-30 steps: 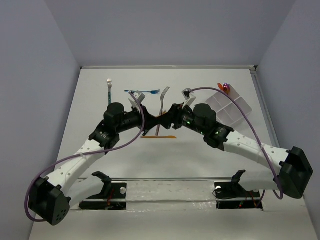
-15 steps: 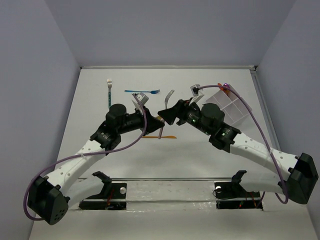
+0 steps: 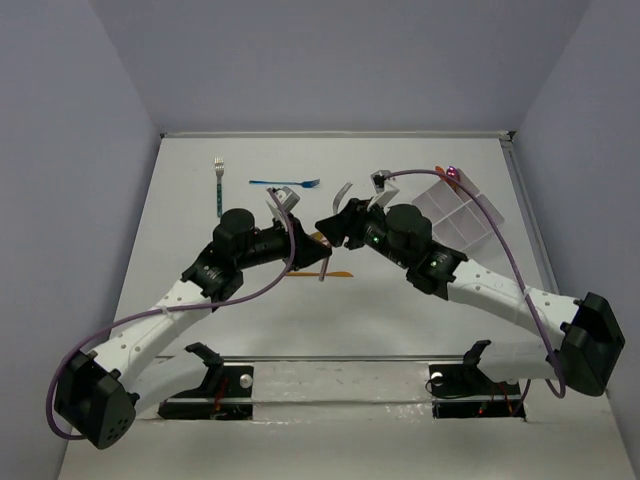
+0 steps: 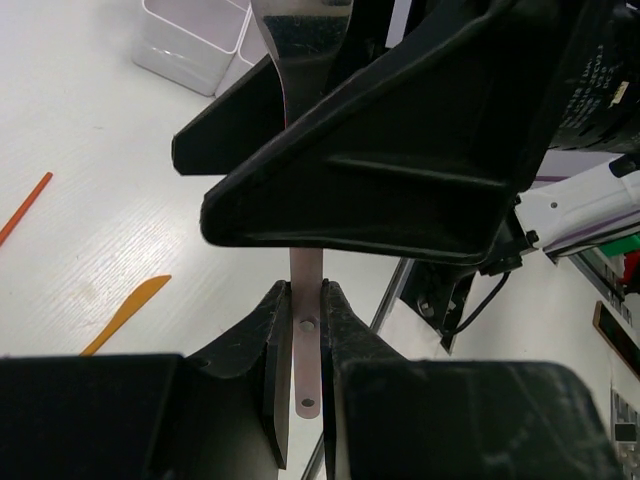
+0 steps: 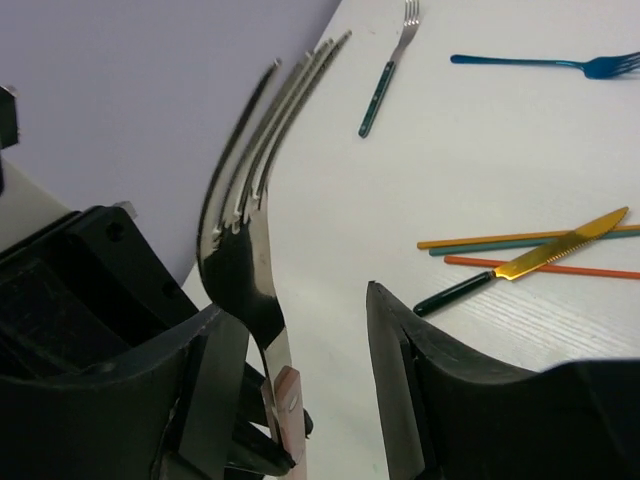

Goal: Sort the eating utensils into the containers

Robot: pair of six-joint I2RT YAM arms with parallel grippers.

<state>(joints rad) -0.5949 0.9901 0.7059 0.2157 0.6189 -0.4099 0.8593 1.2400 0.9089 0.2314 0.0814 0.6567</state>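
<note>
Farthest left of the silver fork, and toward the back wall, a green-handled fork lies flat on the white table. A blue fork lies nearer, also behind and left of the silver fork.

The left gripper comes in from the silver fork's left. Its fingers are pressed onto the handle's end and pinch it from both sides. The handle tip, with its small hole, shows between them in the left wrist view.

The silver fork is off the table and is held roughly level, tines pointing toward the back. Under it, on the near side, thin orange sticks and a gold-bladed knife with a dark handle rest on the table (one teal stick lies among the orange ones).

The right gripper reaches in from the silver fork's right, and its jaws stand spread around the fork's neck. The neck runs just beside one finger, though I cannot tell whether the two touch. A clear gap separates the neck from the other finger.

Right of the silver fork and well apart from it sits the clear compartment box.
</note>
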